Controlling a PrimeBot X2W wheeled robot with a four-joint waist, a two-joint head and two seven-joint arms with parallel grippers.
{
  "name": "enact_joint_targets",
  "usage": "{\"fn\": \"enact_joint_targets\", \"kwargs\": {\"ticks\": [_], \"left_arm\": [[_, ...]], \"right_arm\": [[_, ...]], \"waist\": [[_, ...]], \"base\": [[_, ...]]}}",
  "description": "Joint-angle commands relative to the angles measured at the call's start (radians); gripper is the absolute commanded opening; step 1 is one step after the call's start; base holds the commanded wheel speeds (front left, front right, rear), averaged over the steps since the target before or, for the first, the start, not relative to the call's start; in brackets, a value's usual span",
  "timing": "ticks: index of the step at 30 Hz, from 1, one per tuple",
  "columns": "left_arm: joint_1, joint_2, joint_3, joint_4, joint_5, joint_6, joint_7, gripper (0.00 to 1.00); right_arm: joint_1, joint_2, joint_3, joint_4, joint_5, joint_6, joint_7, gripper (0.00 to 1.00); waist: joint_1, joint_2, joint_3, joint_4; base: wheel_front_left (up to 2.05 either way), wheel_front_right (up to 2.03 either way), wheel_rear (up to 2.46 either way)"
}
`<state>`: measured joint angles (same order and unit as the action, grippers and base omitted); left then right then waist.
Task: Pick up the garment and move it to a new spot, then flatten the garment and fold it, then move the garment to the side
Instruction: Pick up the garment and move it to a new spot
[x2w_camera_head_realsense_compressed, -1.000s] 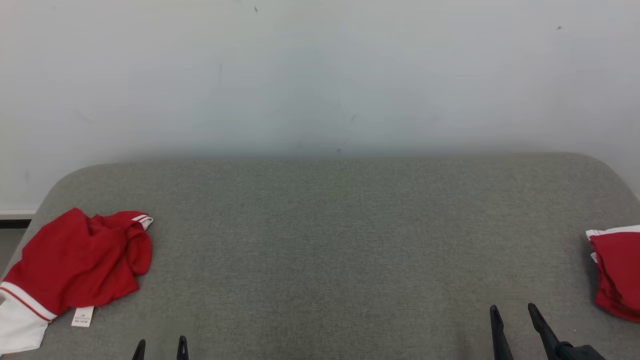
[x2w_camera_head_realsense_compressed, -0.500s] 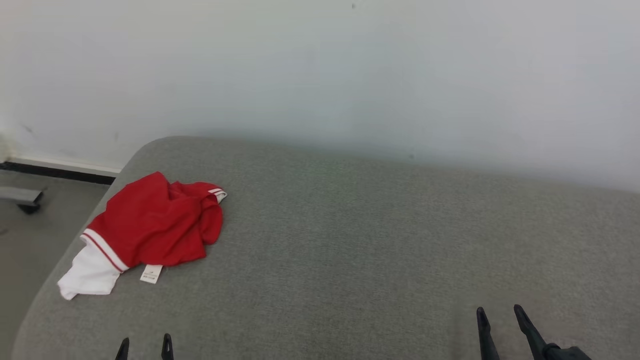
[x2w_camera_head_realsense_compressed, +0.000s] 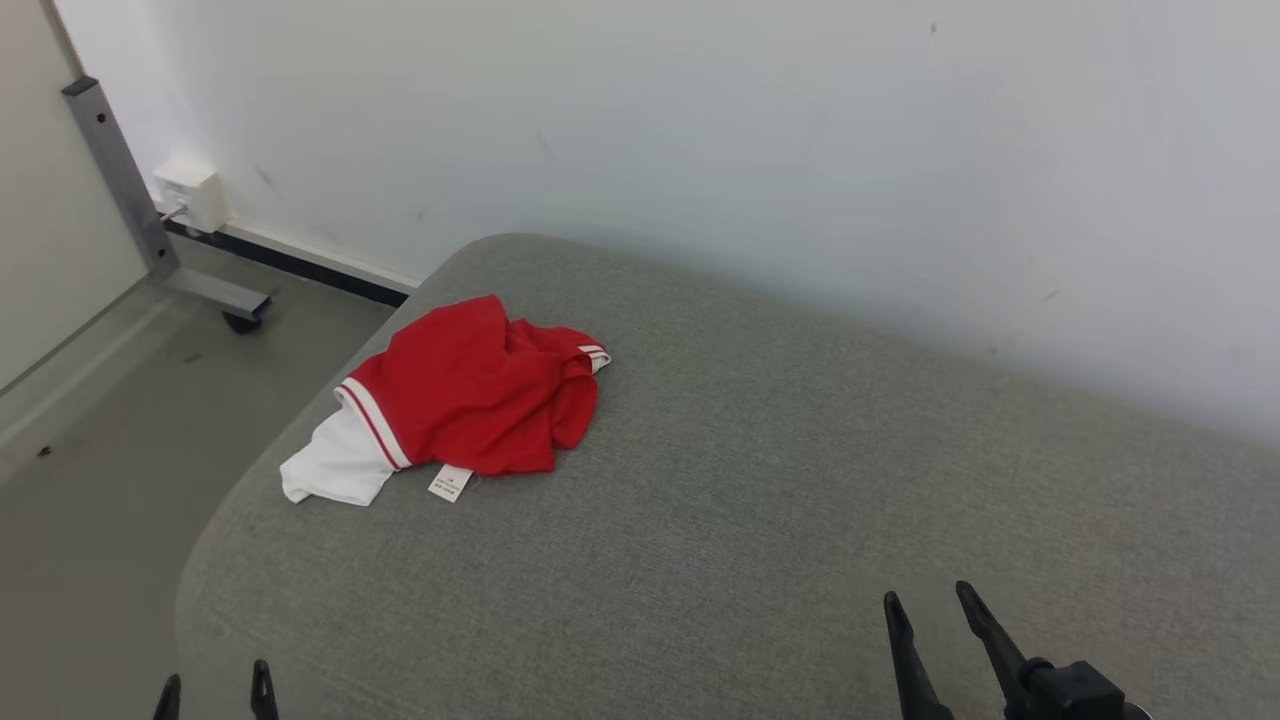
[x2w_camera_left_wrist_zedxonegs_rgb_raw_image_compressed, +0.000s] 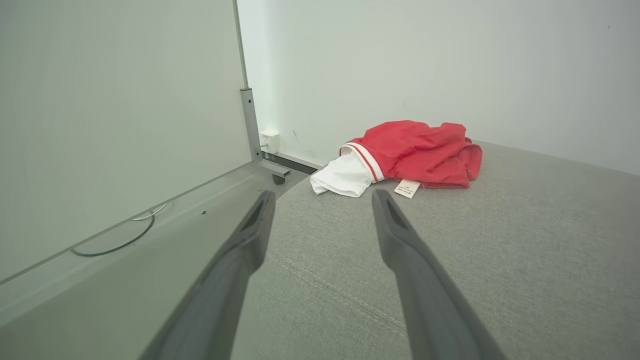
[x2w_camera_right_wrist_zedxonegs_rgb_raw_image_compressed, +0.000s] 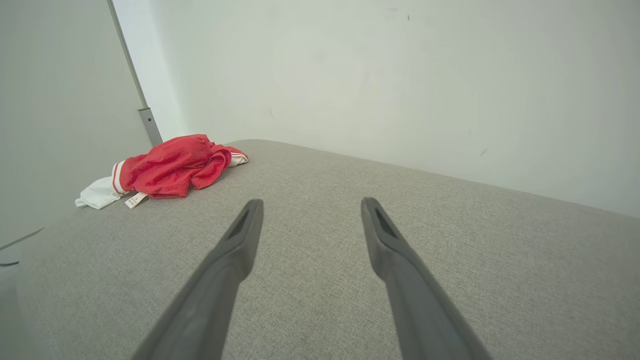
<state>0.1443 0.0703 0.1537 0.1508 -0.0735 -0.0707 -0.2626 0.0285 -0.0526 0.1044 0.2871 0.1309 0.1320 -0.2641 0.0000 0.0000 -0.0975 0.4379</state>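
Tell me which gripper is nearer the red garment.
Left. The left gripper sits near the left end of the cushion, facing the garment; the right gripper is farther off to its right.

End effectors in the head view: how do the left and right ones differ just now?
The left end effector pokes up as short fingertips; the right end effector shows longer fingers and its dark base. The left sits by a corner of the cushion, on the same side as the red shirt; the right sits farther from that shirt. Both are open, empty and touch no cloth.
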Motion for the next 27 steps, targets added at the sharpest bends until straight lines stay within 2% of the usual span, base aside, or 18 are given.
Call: {"fn": "enact_joint_targets", "kwargs": {"ticks": [1, 12, 21, 27], "left_arm": [[0.017, -0.002, 0.008, -0.008, -0.013, 0.002, -0.003, 1.00], [0.038, -0.015, 0.065, -0.050, -0.032, 0.016, -0.003, 1.00], [0.019, -0.020, 0.071, -0.037, -0.035, 0.010, -0.003, 1.00], [-0.021, -0.015, 0.072, -0.011, -0.022, -0.009, -0.003, 1.00]], "right_arm": [[-0.011, 0.000, 0.009, 0.006, 0.009, -0.003, 0.000, 1.00], [-0.091, -0.017, 0.076, 0.056, 0.031, -0.003, 0.000, 1.00], [-0.092, -0.023, 0.079, 0.064, 0.039, -0.003, 0.000, 1.00], [-0.060, -0.022, 0.055, 0.052, 0.032, -0.003, 0.000, 1.00]], "waist": [[0.0000, 0.0000, 0.025, 0.036], [0.0000, 0.0000, 0.058, 0.061], [0.0000, 0.0000, 0.055, 0.058], [0.0000, 0.0000, 0.047, 0.051]], "base": [[0.00, 0.00, 0.00], [0.00, 0.00, 0.00], [0.00, 0.00, 0.00], [0.00, 0.00, 0.00]]}}
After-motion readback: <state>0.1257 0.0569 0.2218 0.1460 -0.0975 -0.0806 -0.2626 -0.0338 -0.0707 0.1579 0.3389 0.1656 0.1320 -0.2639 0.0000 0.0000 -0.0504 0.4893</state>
